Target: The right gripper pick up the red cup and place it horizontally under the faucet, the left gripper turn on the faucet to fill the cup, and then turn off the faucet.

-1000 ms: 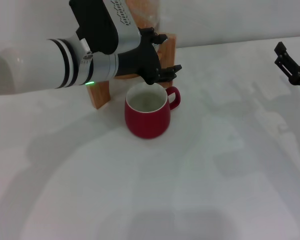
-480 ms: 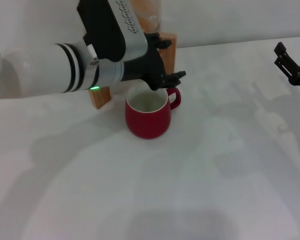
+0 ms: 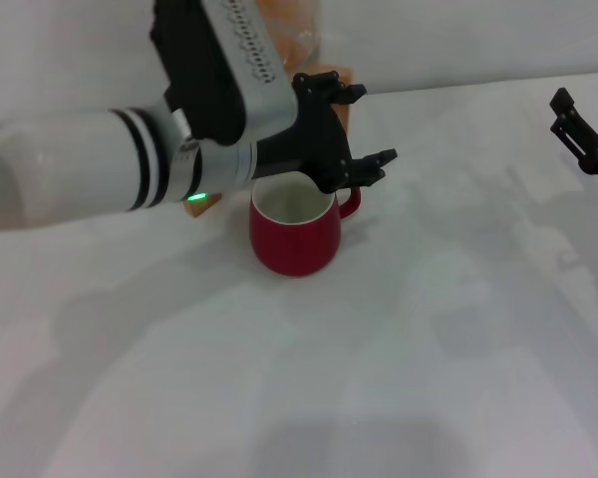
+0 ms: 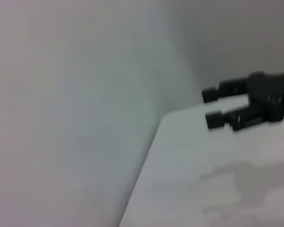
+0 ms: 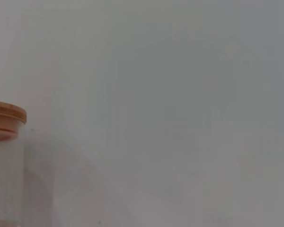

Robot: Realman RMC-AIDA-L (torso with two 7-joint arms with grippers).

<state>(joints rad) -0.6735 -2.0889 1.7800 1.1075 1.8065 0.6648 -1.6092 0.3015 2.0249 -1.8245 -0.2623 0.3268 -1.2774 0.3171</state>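
Head view: my left gripper (image 3: 364, 171) has swung outward over the last second, from right above the red cup's (image 3: 295, 231) rim to a spot above its handle, at about two o'clock from the cup. Its black fingers are spread with nothing between them. I read that as the arm moving toward the faucet, so the tap work looks unfinished. The cup stands upright on the white table (image 3: 379, 378) just in front of the wooden stand (image 3: 331, 84); there seems to be liquid inside, though I can't be sure. The faucet itself is hidden behind my left arm, so I can't confirm its lever position. The right gripper (image 3: 584, 127) sits parked at the three o'clock edge, well apart from the cup and cut off by the frame, fingers apart.

Left wrist view: none of this arm's own fingers show. I get only wall, table edge and the right gripper (image 4: 217, 107) farther off, its two fingers parted and empty.

Right wrist view: mostly blank wall, with the orange lid (image 5: 6, 115) of the glass jar at nine o'clock, the jar body faint beneath it. No cup, no faucet here.
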